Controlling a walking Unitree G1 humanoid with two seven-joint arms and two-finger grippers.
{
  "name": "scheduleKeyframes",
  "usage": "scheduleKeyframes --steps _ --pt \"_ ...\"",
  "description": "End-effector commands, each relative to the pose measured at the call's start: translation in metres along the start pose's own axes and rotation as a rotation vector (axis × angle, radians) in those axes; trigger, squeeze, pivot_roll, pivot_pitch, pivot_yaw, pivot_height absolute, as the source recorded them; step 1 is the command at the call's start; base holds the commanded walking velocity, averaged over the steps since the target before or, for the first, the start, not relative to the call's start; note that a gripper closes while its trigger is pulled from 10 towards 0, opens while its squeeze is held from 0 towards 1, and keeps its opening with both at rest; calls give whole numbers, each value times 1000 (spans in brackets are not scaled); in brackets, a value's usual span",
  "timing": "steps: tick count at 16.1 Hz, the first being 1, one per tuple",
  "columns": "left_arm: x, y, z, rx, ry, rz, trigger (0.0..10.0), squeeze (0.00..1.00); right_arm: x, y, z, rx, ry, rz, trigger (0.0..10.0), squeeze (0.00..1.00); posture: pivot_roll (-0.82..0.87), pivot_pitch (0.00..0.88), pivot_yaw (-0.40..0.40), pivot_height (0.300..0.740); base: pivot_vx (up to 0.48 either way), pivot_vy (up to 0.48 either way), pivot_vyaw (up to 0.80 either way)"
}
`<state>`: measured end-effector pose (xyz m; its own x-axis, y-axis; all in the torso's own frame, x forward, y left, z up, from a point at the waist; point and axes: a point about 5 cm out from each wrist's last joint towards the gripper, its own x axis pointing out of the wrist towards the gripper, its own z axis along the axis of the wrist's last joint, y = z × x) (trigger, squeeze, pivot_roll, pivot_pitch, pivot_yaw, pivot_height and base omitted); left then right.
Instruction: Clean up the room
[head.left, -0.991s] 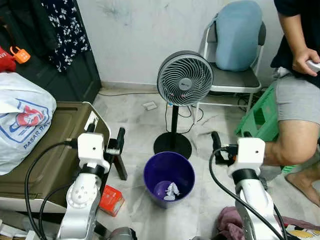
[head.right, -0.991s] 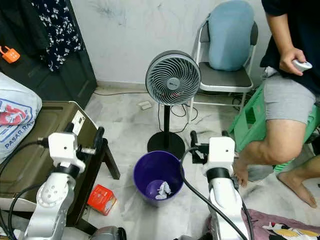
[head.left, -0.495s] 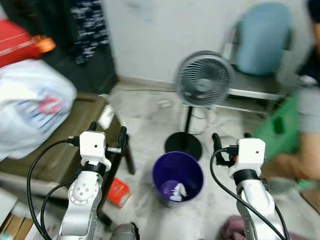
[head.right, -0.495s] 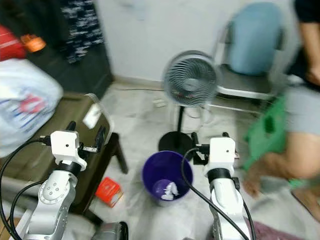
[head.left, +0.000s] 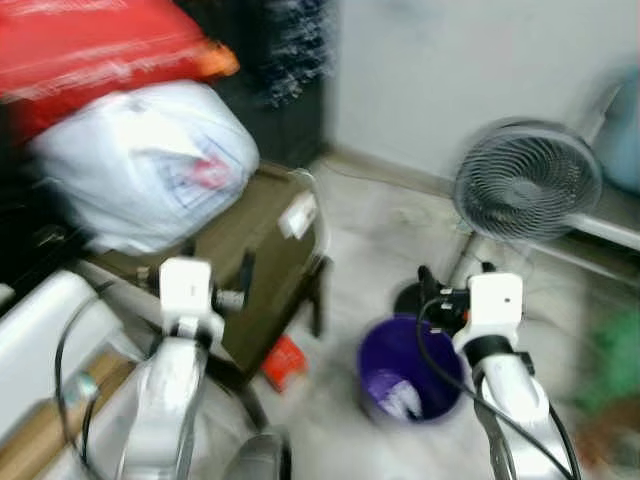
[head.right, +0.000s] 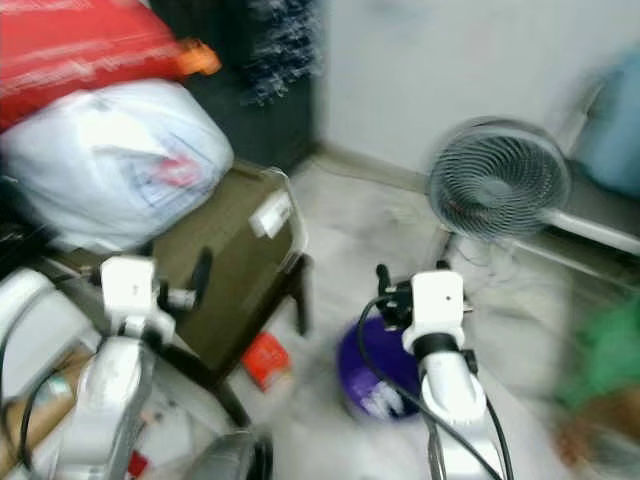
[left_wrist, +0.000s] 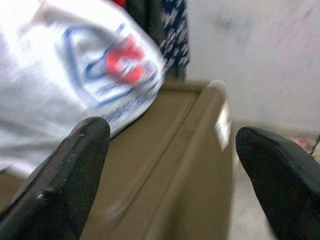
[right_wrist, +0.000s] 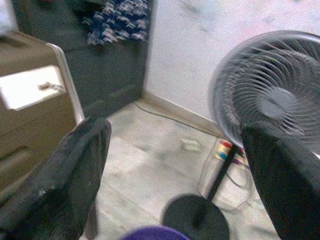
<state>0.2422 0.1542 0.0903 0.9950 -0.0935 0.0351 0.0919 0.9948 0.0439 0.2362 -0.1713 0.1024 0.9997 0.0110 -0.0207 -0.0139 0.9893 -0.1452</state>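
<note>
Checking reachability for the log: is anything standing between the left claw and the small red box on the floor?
Yes. The red box lies on the floor beside the leg of the brown table, and the left claw hovers open above that tabletop, so the table's edge lies between them.

Head pair looks down; wrist views face forward, only the right showing the fan (head.left: 527, 180).

Glossy purple plastic bin (head.left: 410, 375), matt olive case (left_wrist: 170, 165)

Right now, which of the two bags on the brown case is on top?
Neither is on top; the red bag is behind the white printed bag, which lies directly on the brown case.
</note>
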Motion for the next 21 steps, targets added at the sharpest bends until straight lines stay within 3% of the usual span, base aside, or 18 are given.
scheduleKeyframes --steps 1,21 --pt "7 -1 9 15 -32 -13 10000 0 0 3 -2 10 17 4 10000 0 -36 52 31 740 0 0 800" --pt "13 -3 8 68 -19 -3 10000 0 3 5 -4 16 25 26 10000 0 -31 38 29 740 0 0 800"
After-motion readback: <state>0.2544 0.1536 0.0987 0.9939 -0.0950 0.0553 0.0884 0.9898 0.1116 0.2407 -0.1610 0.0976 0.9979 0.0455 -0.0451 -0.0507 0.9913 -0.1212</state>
